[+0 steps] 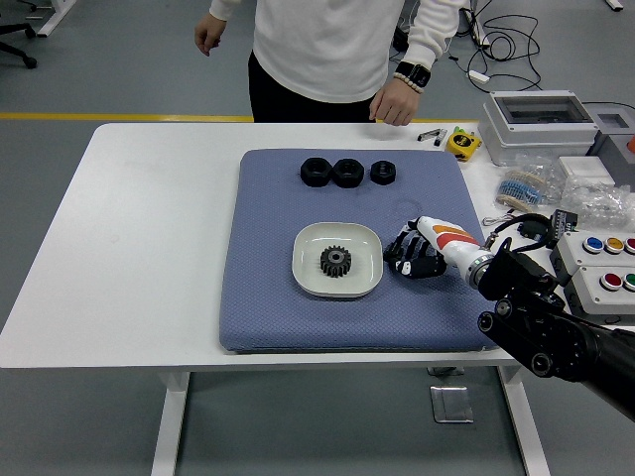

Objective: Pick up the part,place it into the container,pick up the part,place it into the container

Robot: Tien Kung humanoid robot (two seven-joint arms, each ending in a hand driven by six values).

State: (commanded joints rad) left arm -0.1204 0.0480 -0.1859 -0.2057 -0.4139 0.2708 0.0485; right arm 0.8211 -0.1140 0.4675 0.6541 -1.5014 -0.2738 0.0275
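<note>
Where it lies in the dish [303, 260], the gear [335, 261] is black, toothed.

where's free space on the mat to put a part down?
Bare mat: the left strip beside the dish, the front strip below it, and the band between the dish and the three black parts. Crowded right of the dish, where the right hand hovers.

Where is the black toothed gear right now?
The black toothed gear lies in the white square dish on the blue mat, just left of the robot's right hand.
</note>
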